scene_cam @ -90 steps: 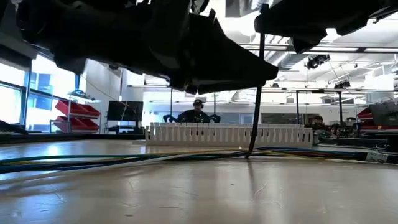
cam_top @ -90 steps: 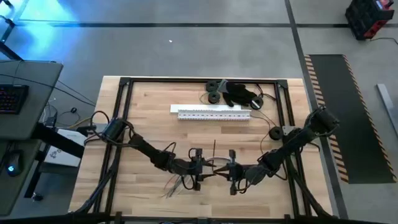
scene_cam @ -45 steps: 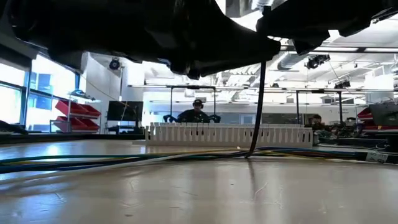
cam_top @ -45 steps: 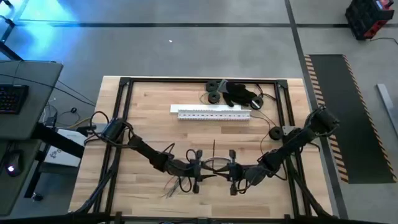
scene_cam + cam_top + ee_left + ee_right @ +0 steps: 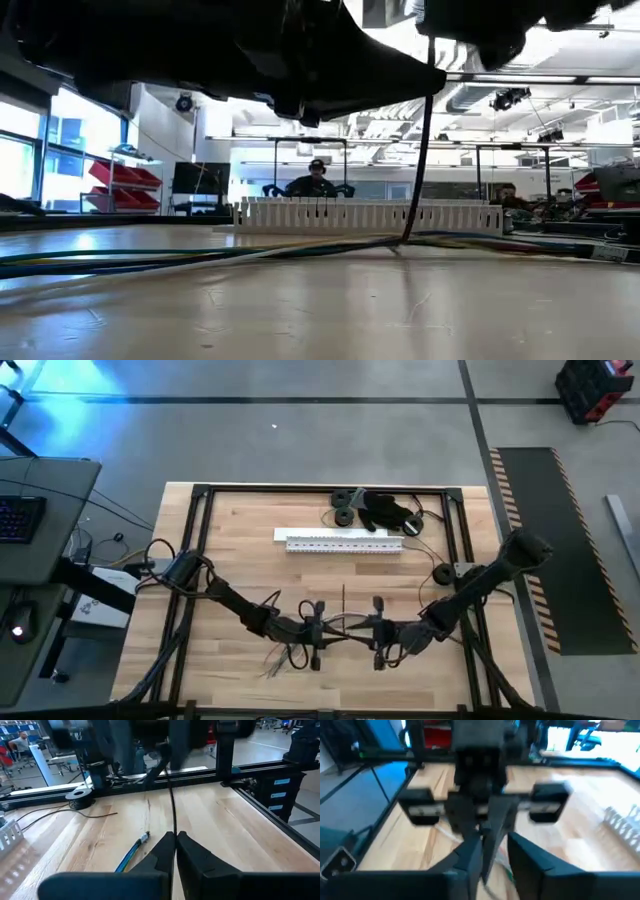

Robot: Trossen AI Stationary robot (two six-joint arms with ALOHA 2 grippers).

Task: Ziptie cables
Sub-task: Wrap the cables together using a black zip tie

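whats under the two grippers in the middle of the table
In the low view the cables lie flat on the wooden table, with a thin dark strip rising from them. In the high view, the left gripper and right gripper cover the part directly below.

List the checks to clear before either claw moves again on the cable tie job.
1. Left claw shut on the thin dark strip: ok.
2. Strip's lower end reaches the cables: ok.
3. Strip looped round the cables: cannot tell.
4. Right claw opposite the left claw, close by: ok.
5. White slotted strip apart from both claws: ok.
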